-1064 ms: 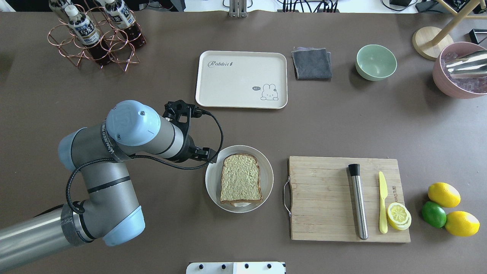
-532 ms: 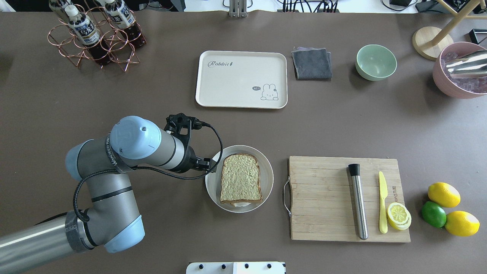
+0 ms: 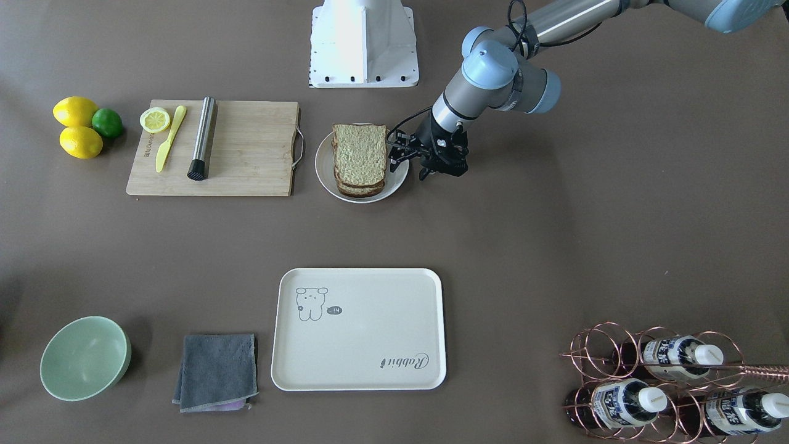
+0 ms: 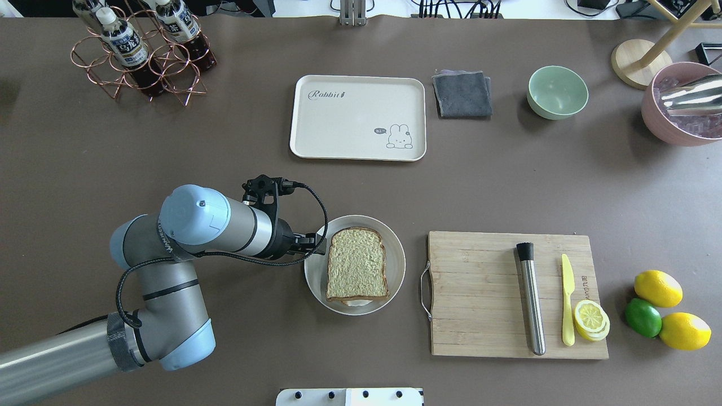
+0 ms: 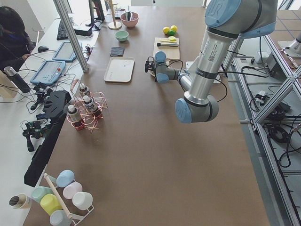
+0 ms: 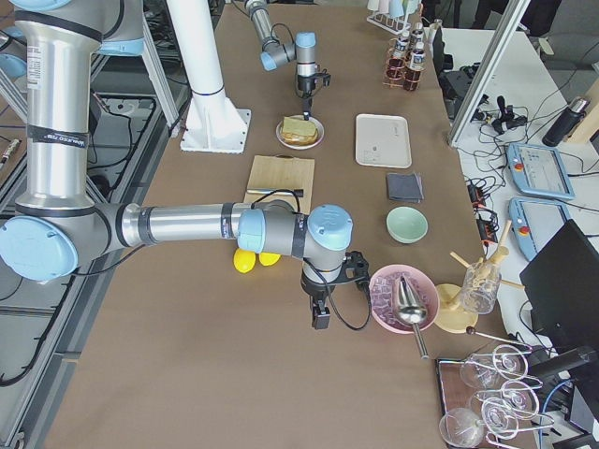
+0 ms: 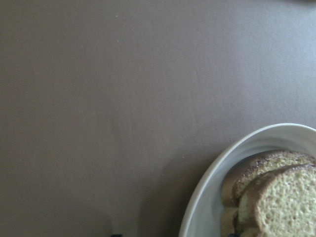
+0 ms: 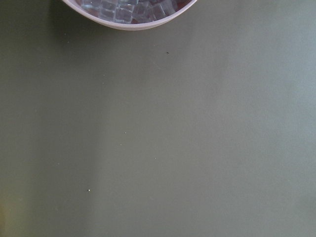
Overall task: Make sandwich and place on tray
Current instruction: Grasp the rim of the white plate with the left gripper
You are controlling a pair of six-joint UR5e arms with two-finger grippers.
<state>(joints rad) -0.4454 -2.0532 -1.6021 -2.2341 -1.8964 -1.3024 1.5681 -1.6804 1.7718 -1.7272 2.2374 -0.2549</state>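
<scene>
The sandwich [image 4: 357, 264] is two brown-crusted bread slices stacked on a round white plate [image 4: 397, 256], with a bit of white egg showing at the near edge. It also shows in the front view [image 3: 360, 154] and in the left wrist view [image 7: 284, 197]. My left gripper [image 4: 317, 243] is low at the plate's left rim and looks open, with nothing in it [image 3: 397, 154]. The cream tray [image 4: 350, 121] lies bare beyond the plate. My right gripper [image 6: 320, 318] shows only in the right side view, by the pink bowl; it is empty, but I cannot tell whether it is open or closed.
A wooden cutting board [image 4: 479, 293] with a steel muddler, a yellow knife and lemon slices lies right of the plate. Lemons and a lime [image 4: 643, 317] lie beyond it. A grey cloth [image 4: 461, 93], a green bowl [image 4: 557, 92], a pink ice bowl [image 4: 677, 121] and a bottle rack [image 4: 141, 56] stand at the back.
My left arm has come down a little beside the plate's left rim. The sandwich and plate have not moved.
</scene>
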